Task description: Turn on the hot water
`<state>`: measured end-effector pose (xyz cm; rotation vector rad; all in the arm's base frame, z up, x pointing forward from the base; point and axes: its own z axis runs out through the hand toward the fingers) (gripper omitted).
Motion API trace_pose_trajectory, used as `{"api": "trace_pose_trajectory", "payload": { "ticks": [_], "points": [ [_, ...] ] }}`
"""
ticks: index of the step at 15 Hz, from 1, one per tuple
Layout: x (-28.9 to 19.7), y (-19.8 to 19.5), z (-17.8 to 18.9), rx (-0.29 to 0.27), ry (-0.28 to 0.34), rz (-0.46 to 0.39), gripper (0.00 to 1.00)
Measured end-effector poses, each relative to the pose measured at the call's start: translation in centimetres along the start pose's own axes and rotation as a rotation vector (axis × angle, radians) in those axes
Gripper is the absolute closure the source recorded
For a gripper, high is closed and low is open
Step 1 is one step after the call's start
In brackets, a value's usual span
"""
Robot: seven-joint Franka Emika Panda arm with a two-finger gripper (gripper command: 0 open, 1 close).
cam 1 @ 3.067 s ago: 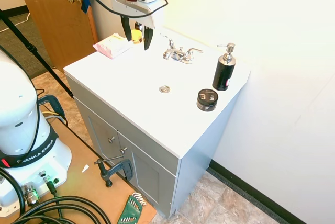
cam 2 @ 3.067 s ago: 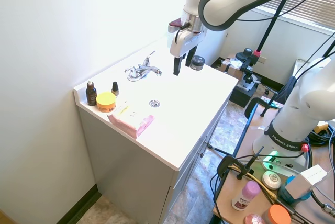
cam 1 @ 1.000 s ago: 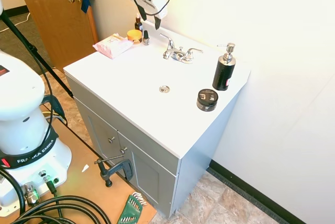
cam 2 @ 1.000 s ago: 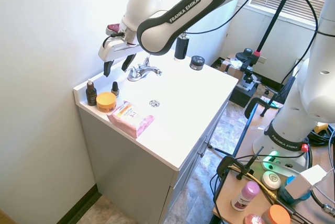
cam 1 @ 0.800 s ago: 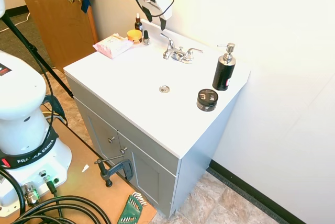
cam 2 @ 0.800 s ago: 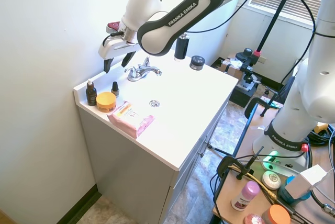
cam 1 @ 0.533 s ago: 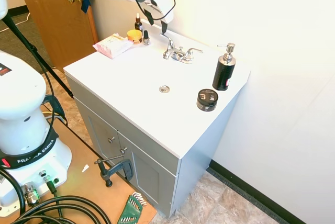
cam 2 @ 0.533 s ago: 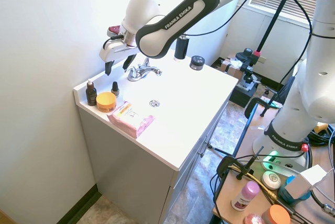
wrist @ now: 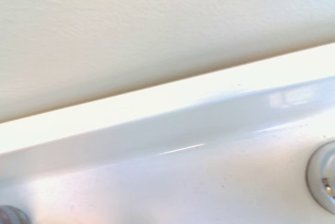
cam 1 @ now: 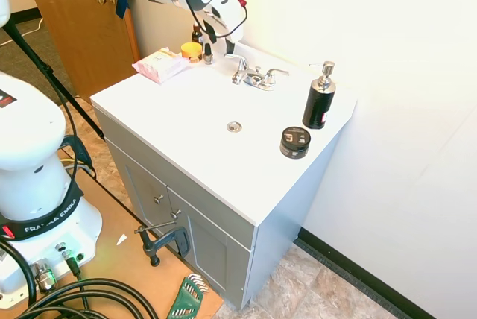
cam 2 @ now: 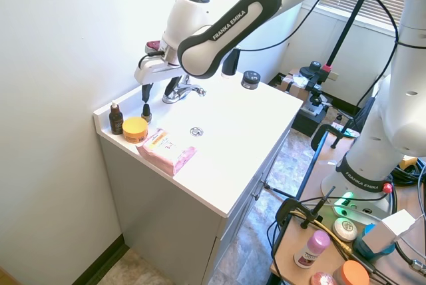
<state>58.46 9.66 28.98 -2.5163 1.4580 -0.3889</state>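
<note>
The chrome faucet [cam 1: 252,75] stands at the back of the white sink top [cam 1: 186,103], with a short curved spout and two lever handles; no water runs from it. My gripper [cam 1: 220,43] hangs open just beside the faucet's handle on the door side, fingers pointing down, nothing between them. In the second exterior view the gripper [cam 2: 158,90] is low over the counter's back edge, one finger in front of the faucet [cam 2: 186,90]. The wrist view shows the white back ledge [wrist: 172,130] and a chrome base [wrist: 323,181] at the picture's edge.
A black pump bottle [cam 1: 319,99] and a black jar [cam 1: 295,142] stand on the far side of the faucet. A pink pack [cam 1: 160,64], an orange jar [cam 1: 192,50] and dropper bottles [cam 2: 116,118] sit at the door-side corner. The drain [cam 1: 234,127] lies mid-counter.
The gripper has swung from above the counter to the wall side and come down close beside the faucet's handle. It stays open. The faucet's door-side handle has turned a little toward the door.
</note>
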Motion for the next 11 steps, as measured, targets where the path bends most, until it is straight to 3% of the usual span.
{"api": "trace_pose_trajectory", "payload": {
  "ticks": [5,11],
  "points": [
    [1.5,1.9,-0.5,0.001,0.01,0.04,0.0],
    [-0.4,5.2,-3.4,0.018,-0.1,0.037,0.0]
  ]
}}
